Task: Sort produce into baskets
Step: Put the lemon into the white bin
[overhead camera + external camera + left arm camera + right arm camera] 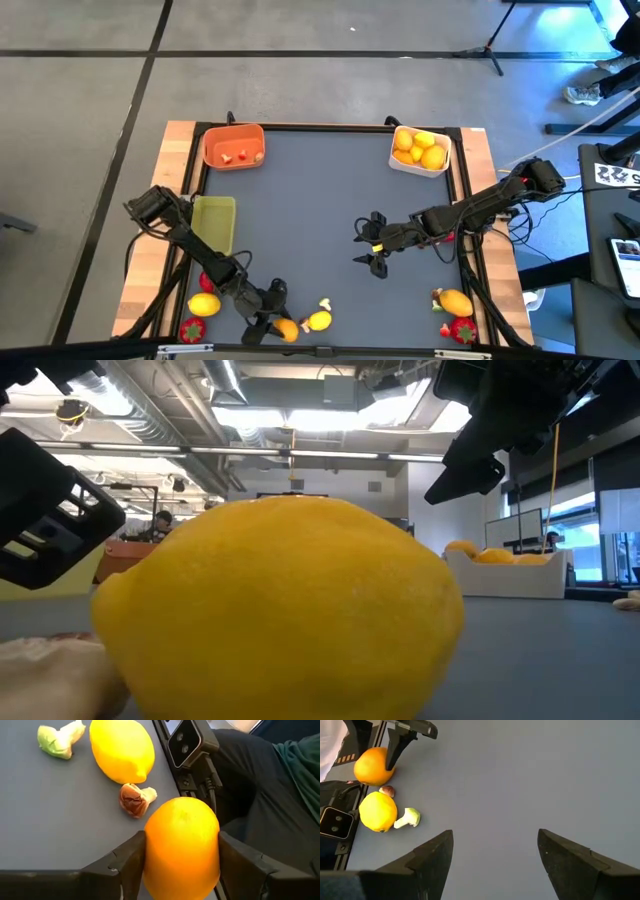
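My left gripper is at the table's near edge, shut on a round orange fruit. Just beyond the fruit lie a yellow lemon, a small brown-and-pale bit and a green-and-pale bit, all resting on the grey table top. My right gripper hangs open over bare table right of the middle, nothing between its fingers. The orange basket stands at the far left. The white basket, holding yellow and orange fruits, stands at the far right. The yellow-green basket is at the left side. My left gripper pinches the orange fruit between its two fingers, one finger on each of two opposite sides. The fingers slant down from the table's left side toward the near edge. The fruit's underside is hidden, so I cannot tell whether it is on the table.
A lemon, a red strawberry and another red piece lie at the near left. A yellow-orange fruit and a strawberry lie at the near right. A camera block sits on the near edge beside the held fruit.
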### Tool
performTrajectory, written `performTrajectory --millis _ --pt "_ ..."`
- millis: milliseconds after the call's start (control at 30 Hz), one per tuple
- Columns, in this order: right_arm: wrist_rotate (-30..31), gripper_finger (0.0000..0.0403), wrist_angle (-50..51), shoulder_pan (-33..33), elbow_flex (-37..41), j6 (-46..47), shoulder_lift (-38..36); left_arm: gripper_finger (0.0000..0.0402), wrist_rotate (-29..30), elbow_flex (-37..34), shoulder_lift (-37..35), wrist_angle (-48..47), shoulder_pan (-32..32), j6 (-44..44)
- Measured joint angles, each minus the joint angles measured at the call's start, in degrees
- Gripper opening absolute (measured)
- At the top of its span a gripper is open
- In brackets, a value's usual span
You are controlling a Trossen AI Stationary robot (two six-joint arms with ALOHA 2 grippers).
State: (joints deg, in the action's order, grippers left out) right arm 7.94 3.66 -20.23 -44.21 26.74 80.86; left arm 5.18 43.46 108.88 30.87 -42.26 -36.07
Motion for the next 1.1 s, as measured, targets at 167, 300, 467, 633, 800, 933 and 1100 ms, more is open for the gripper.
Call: performTrajectory --millis 167,300,467,633,800,933,1100 --pt "0.00 0.0289 -0.02 -0.01 0.00 0.00 0.00 0.0198 -0.19 -0.07 -0.16 -0.04 0.14 -0.53" --pt "-0.02 0.0289 -0.12 0.00 0.00 0.10 0.00 0.0199 -0.45 -0.15 -2.42 -3.69 0.62 -0.68" --pt "0.01 0.0289 -0.40 0.03 0.00 1.37 0.00 0.0199 -0.57 -0.42 -7.64 -11.38 2.49 0.69" --pt "1.58 0.0289 -1.07 0.12 0.00 1.48 0.00 0.0199 1.00 -0.44 -14.16 -21.29 6.02 1.67" --pt "3.08 0.0289 -5.08 3.17 -0.03 -1.70 1.35 0.0199 9.29 -0.41 -17.76 -26.25 11.01 10.09" --pt "-0.21 0.0289 -11.06 6.78 -0.02 -5.30 5.18 0.0199 11.02 -0.37 -17.88 -23.68 16.90 16.67" --pt "-2.92 0.0289 -15.17 9.35 0.01 -8.11 9.55 0.0200 11.10 -0.28 -17.85 -19.60 22.88 20.31"
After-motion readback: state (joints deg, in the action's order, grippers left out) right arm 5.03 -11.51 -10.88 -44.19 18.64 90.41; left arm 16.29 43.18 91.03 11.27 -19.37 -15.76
